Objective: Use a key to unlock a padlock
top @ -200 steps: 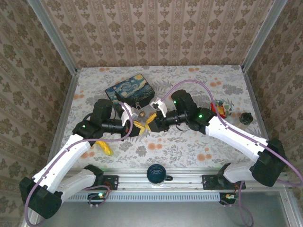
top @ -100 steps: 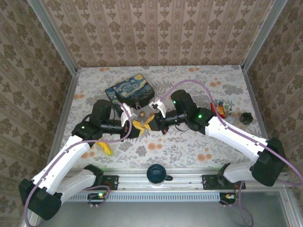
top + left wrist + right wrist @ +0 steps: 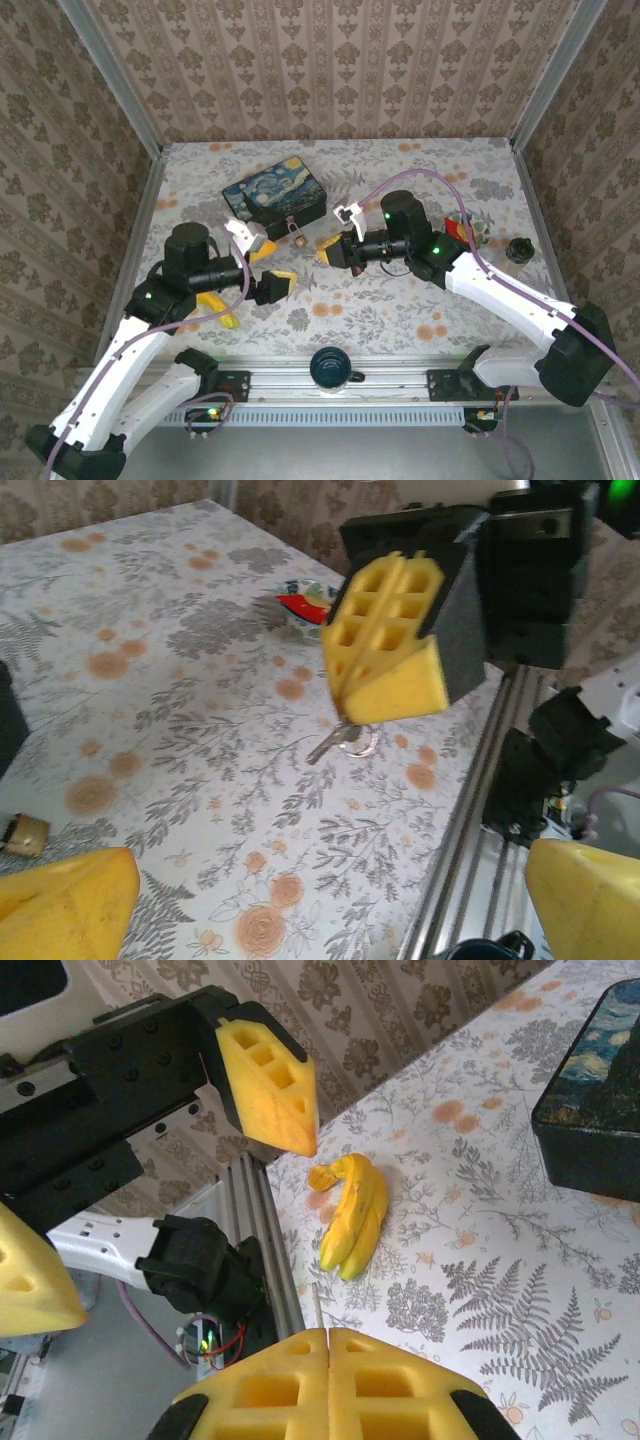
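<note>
The right gripper [image 3: 328, 253] clamps the key [image 3: 335, 742]; the left gripper [image 3: 262, 262] gapes wide, empty. The padlock [image 3: 297, 237] lies mid-table, just beside the box [image 3: 275, 195]. Best pin the padlock first, then line the key's blade with the keyhole.

3 walls [image 3: 330, 70] enclose the workspace, papered beige-brown in vertical damask stripes. Aluminium posts [image 3: 112, 75] stand at the back corners. Tabletop [image 3: 380, 310] has a pale cloth with grey ferns and orange blossoms. Slotted aluminium rail [image 3: 400, 385] runs along the near edge. Light even, shadows soft.
</note>
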